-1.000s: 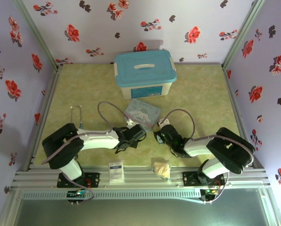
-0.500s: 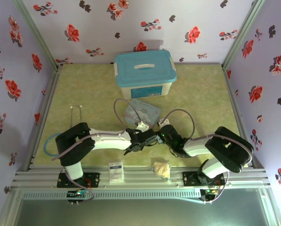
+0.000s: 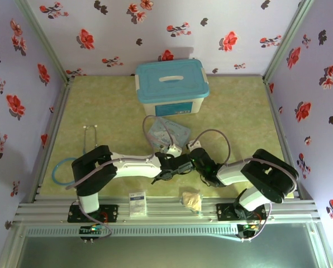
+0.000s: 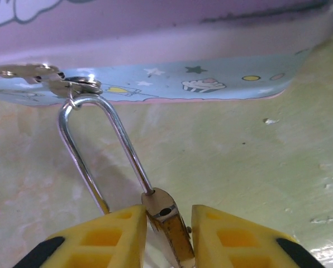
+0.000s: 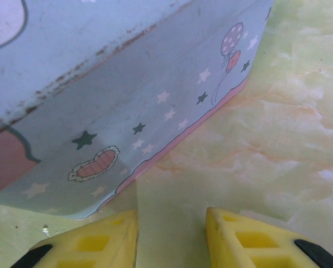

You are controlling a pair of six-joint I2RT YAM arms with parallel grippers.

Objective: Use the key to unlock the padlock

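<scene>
From above, we see the left gripper [image 3: 176,164] and the right gripper [image 3: 195,158] close together on the green table [image 3: 239,111], just at the near edge of the blue cartoon tin [image 3: 167,132]. The padlock is too small for us to pick out at this height, and we cannot judge either jaw gap here. Behind the tin stands a teal-lidded storage box [image 3: 172,84]. Near the arm bases lie a white card [image 3: 137,203] and a beige wad [image 3: 191,200].

The left wrist camera gives us what the overhead cannot. The padlock [image 4: 169,226] sits with its brass body right between the yellow fingers [image 4: 99,240], which stand part open around it, so the left gripper is not clamped on it. Its silver shackle [image 4: 96,139] loops up from the body and passes through the metal hasp [image 4: 71,86] on the tin's wall. One leg enters the top of the body; the other drops behind a finger, so we cannot tell whether it is locked.

At the right wrist, the right gripper's fingers [image 5: 256,240] stand apart with bare table between them, and the tin's starred wall lies just ahead.
</scene>
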